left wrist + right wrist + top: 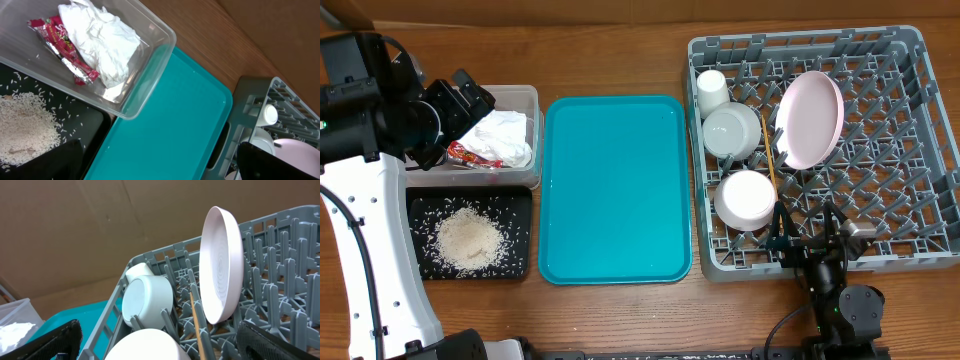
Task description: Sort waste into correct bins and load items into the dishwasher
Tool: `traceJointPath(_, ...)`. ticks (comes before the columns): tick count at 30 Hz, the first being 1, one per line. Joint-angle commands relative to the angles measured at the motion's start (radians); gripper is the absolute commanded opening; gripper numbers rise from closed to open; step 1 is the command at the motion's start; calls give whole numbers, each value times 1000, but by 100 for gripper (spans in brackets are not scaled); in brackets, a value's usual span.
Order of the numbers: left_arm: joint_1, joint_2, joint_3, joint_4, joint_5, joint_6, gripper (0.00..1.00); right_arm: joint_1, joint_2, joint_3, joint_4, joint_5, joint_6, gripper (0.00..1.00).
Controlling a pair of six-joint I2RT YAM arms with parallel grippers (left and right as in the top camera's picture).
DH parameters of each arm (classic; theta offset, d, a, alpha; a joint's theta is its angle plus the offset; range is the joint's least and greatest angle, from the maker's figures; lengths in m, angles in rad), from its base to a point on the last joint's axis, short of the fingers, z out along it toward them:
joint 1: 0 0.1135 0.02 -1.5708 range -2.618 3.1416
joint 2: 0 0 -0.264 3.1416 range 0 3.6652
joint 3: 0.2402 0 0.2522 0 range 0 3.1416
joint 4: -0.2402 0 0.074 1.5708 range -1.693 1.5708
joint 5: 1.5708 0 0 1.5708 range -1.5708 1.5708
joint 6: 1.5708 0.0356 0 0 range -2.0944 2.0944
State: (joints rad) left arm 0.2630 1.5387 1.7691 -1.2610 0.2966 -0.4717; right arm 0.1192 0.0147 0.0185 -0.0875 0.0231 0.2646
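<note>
Two grippers, both with fingers spread wide and holding nothing. The left gripper hovers over the clear tub, which holds the napkin and red wrapper. The right gripper sits at the near wall of the grey rack. The chopsticks lie just ahead of it, their long axis running away from it, between the bowls and the upright pink plate. The right arm is far nearer.

A wooden table backed by brown cardboard.
</note>
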Motion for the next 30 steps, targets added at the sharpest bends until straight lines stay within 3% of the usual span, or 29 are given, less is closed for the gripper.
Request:
traceJointPath(1, -2, -16, 21, 2, 7, 0, 100, -3, -12, -11, 5, -7, -6, 100)
traceJointPath(12, -26, -61, 19, 2, 7, 0, 100, -3, -12, -11, 5, -7, -6, 100)
traceJointPath(16, -78, -160, 19, 1, 6, 1, 100, -3, -12, -11, 5, -7, -6, 99)
traceJointPath(21, -156, -323, 13, -24, -122, 1, 100, -3, -12, -11, 5, -7, -6, 100)
traceJointPath(25, -197, -482, -86, -43, -124, 0, 100, -3, -12, -11, 5, -7, -6, 100)
traceJointPath(30, -198, -729, -371, -18, -147, 0, 100, -3, -12, -11, 5, -7, -6, 100)
